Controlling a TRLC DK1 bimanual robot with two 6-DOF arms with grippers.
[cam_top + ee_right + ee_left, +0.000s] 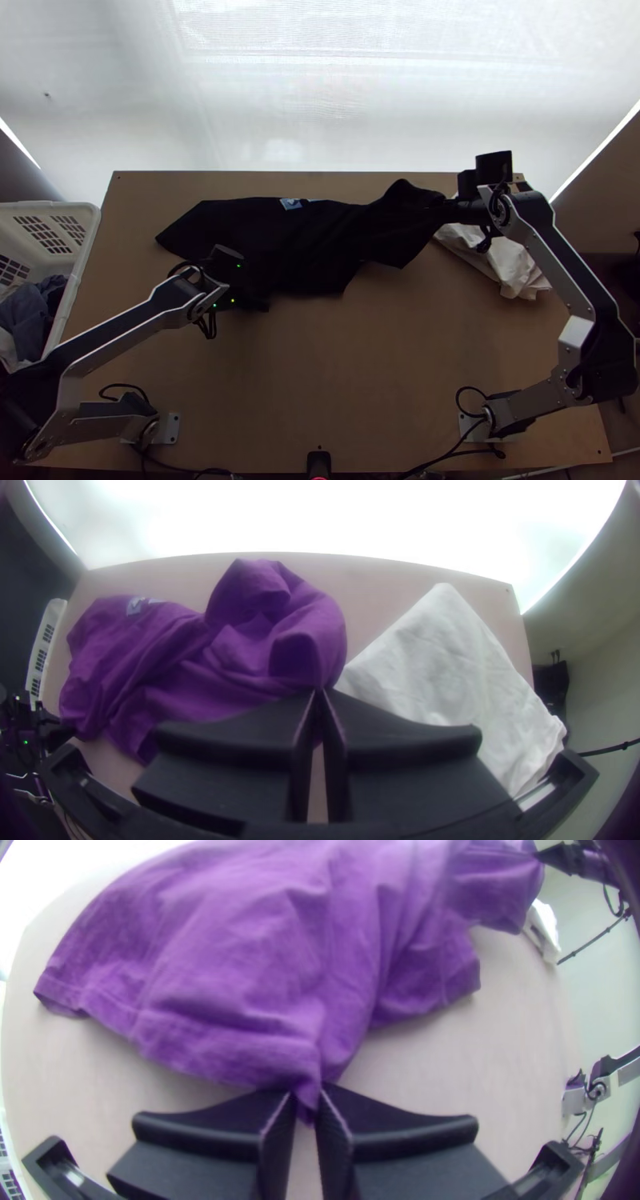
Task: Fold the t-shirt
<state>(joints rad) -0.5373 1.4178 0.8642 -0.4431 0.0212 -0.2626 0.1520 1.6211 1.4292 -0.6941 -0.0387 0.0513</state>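
Observation:
The t-shirt [312, 240] looks black in the top view and lies bunched and stretched sideways across the table's far half. My left gripper [248, 304] is at its near left edge. In the left wrist view the purple t-shirt [233, 960] has a pinched tip of its edge between the fingers of my left gripper [305, 1103]. At the shirt's right end is my right gripper [436, 205]. The right wrist view has my right gripper [320, 697] closed on an edge of the t-shirt [247, 653], which rises in loose folds there.
A white cloth [500, 260] lies at the table's right side, partly beneath the right arm. At the left, a white basket [88, 232] with dark and light cloth inside stands beside the table [344, 376].

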